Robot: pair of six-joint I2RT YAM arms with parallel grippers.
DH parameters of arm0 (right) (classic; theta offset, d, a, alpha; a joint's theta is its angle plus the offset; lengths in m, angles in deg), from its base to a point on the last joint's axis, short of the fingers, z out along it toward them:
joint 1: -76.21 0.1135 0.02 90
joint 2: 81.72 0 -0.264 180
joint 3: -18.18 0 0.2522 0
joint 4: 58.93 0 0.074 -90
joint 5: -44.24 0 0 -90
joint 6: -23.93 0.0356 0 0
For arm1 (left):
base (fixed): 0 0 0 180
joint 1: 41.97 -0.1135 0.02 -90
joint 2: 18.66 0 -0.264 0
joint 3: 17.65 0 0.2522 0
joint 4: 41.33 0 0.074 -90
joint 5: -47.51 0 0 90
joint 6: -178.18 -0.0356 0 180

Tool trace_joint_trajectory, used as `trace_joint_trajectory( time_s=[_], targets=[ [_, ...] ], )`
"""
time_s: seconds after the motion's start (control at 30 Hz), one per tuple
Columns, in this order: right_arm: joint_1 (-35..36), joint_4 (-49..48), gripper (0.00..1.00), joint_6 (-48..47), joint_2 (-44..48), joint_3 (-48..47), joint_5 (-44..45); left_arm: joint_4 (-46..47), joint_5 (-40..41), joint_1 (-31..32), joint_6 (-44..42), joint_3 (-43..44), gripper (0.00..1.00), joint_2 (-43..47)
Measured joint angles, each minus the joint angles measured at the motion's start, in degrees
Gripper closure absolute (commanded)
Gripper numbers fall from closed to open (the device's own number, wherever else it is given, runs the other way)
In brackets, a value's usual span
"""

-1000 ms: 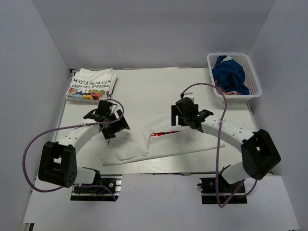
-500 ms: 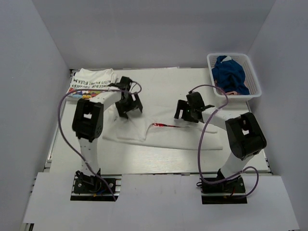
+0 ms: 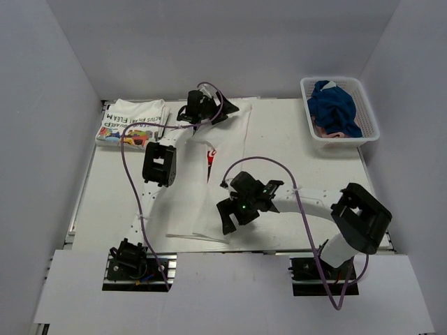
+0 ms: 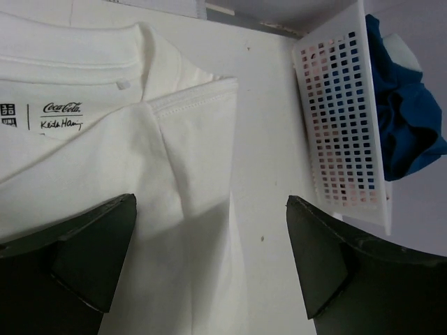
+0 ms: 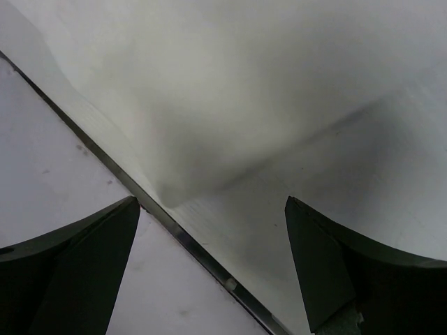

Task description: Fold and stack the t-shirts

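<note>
A white t-shirt (image 3: 187, 199) lies stretched from the table's back to its front edge, with a bit of its red print (image 3: 211, 155) showing at a fold. My left gripper (image 3: 229, 108) is open over the shirt's collar end; the left wrist view shows the neck label and a folded shoulder (image 4: 140, 139) between its jaws (image 4: 209, 269). My right gripper (image 3: 225, 222) is open and empty over the hem end, whose corner (image 5: 178, 185) lies beside the table's front rail. A folded white t-shirt with black lettering (image 3: 133, 122) lies at the back left.
A white mesh basket (image 3: 369, 118) holding a blue garment (image 3: 334, 106) stands at the back right; it also shows in the left wrist view (image 4: 342, 118). A metal rail (image 5: 202, 255) runs along the table's front edge. White walls enclose three sides.
The shirt has gone from lying crosswise to lying back-to-front. My left arm swung to the back of the table and my right gripper came to the front edge.
</note>
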State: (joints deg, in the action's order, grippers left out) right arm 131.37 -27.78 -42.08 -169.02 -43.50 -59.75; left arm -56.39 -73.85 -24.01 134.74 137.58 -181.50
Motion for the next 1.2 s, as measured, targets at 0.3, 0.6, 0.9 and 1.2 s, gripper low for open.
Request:
trace_joint_trajectory(
  time_s=[0.3, 0.6, 0.9, 1.2],
  targets=[
    [3.28, 2.71, 0.1, -3.65, -3.69, -2.14, -0.7, 2.64, 3.48, 0.11, 2.4, -2.19, 0.0, 0.76],
    [6.67, 3.43, 0.1, -7.74, 9.25, -2.12, 9.7, -10.01, 12.83, 0.0, -3.43, -3.37, 0.0, 7.32],
    [12.22, 0.9, 0.1, -13.44, 17.14, -1.31, 19.06, -27.82, 29.14, -0.92, -16.37, -12.52, 0.0, 40.65],
    [20.31, 0.11, 0.1, -15.23, 5.25, -1.31, 21.68, -26.73, 31.78, 0.13, -10.8, -80.94, 0.0, 101.94]
  ],
)
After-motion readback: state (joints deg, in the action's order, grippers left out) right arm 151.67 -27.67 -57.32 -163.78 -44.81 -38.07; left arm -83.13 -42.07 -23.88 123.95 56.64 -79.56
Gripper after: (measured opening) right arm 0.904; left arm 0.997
